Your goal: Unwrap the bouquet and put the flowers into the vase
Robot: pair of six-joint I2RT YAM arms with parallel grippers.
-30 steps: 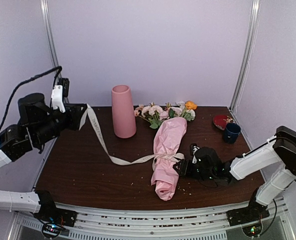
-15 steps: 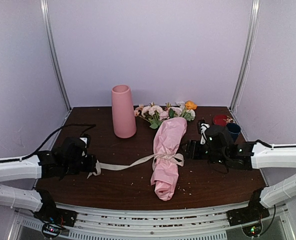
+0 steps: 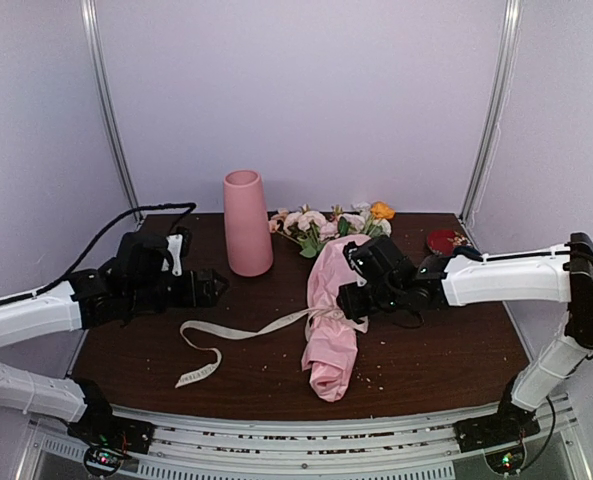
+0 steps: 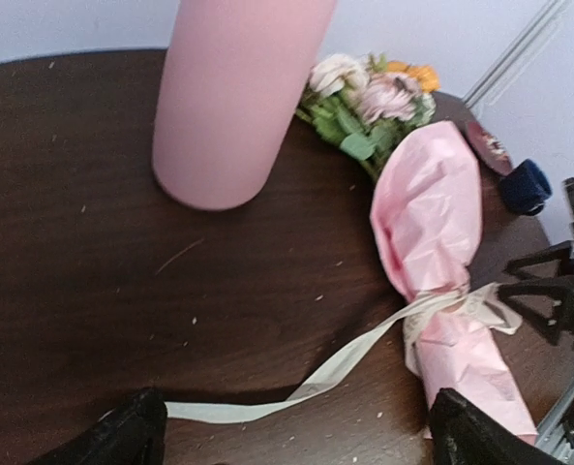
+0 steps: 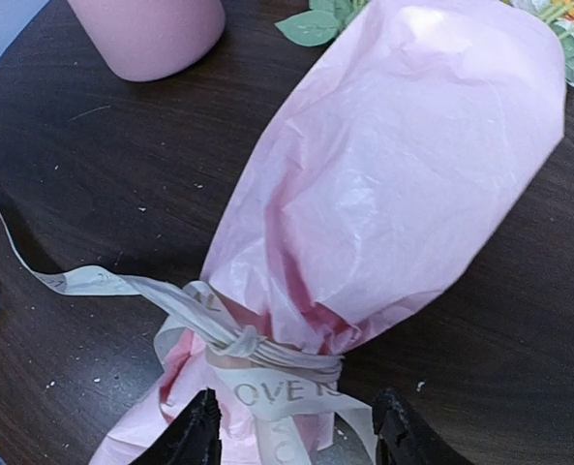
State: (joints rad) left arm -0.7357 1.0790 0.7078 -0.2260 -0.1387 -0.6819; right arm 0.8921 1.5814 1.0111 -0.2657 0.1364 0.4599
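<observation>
Bouquet point(image 3: 334, 320) lying on desk point(image 3: 436, 350), paper point(image 5: 403, 145) still on, ribbon point(image 5: 243, 344) knot still tied, one tail loose leftward. Left jaws wide, empty; right jaws part-open over knot. Flowers point(image 3: 326, 222) not yet in vase point(image 3: 247, 222).

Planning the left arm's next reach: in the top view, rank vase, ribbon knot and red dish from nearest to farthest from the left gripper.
1. vase, just beyond the left gripper, to its right.
2. ribbon knot, mid-table on the bouquet.
3. red dish, back right corner.
</observation>
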